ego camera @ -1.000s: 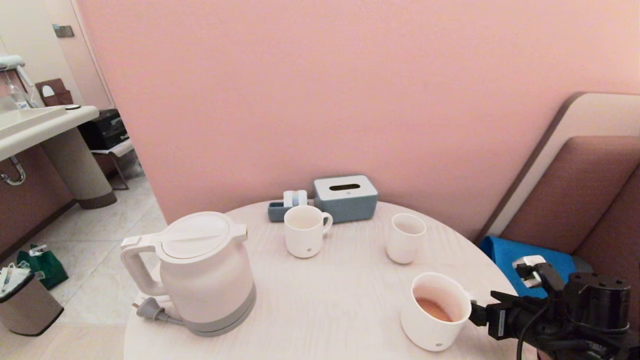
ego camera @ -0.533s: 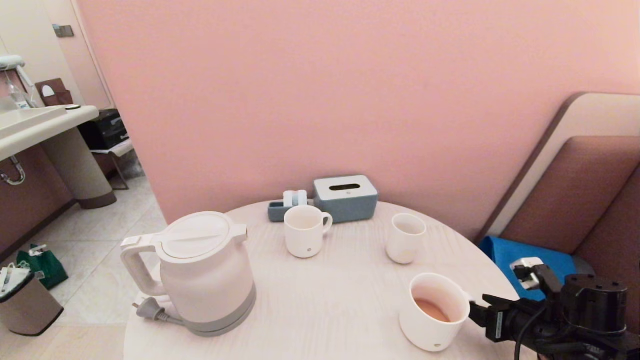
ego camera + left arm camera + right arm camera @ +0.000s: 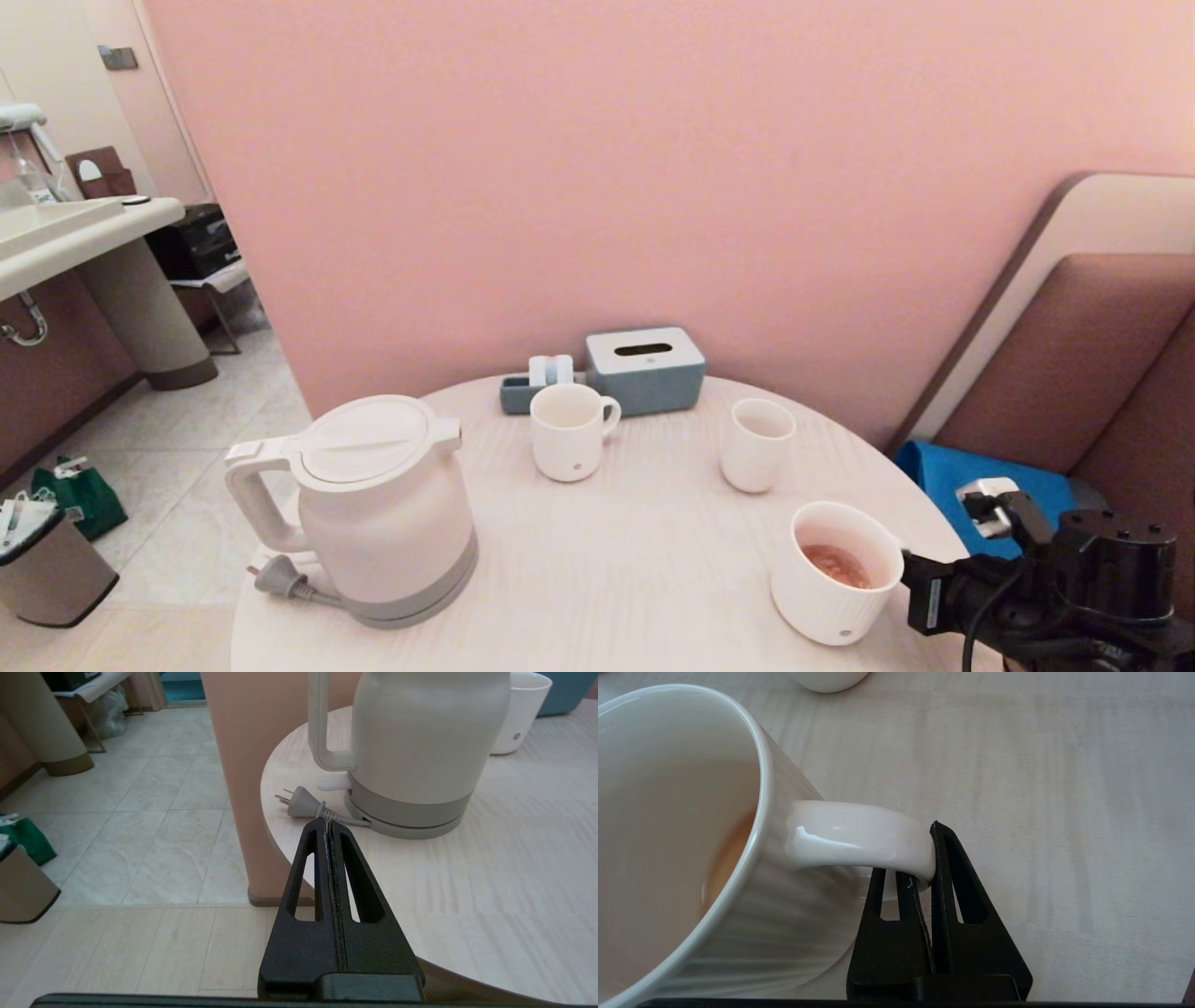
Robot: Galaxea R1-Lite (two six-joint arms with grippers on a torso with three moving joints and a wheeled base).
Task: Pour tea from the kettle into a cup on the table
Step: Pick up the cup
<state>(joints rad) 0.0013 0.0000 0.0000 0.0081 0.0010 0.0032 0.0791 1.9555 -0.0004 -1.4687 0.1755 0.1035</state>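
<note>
Nearest to us, at the table's near right edge, our right gripper is pinched tight on the handle of the ribbed white cup. You can see the two black fingers clamped on the far end of the loop in the right wrist view. The cup sits upright on the pale wood with a shallow pool of reddish-brown tea in the bottom, and its tiny grey mark faces the near edge.

Our left gripper hangs off the table's near left edge, over the tiled floor, fingers pressed together with nothing in them. Its tips point at the kettle's grey plug, which lies on the table just beside the kettle base.

The white electric kettle stands upright near the left edge, lid on, loop handle turned out toward that edge. It's well apart from the cup.

Further back, around the middle of the table, there's a narrower smooth white mug with its handle to the right, and to its right a small slim white cup with no handle showing. Both look empty.

At the far edge, against the pink wall, sits a grey-blue tissue box with a small grey tray just beside it holding a couple of pale packets.
</note>
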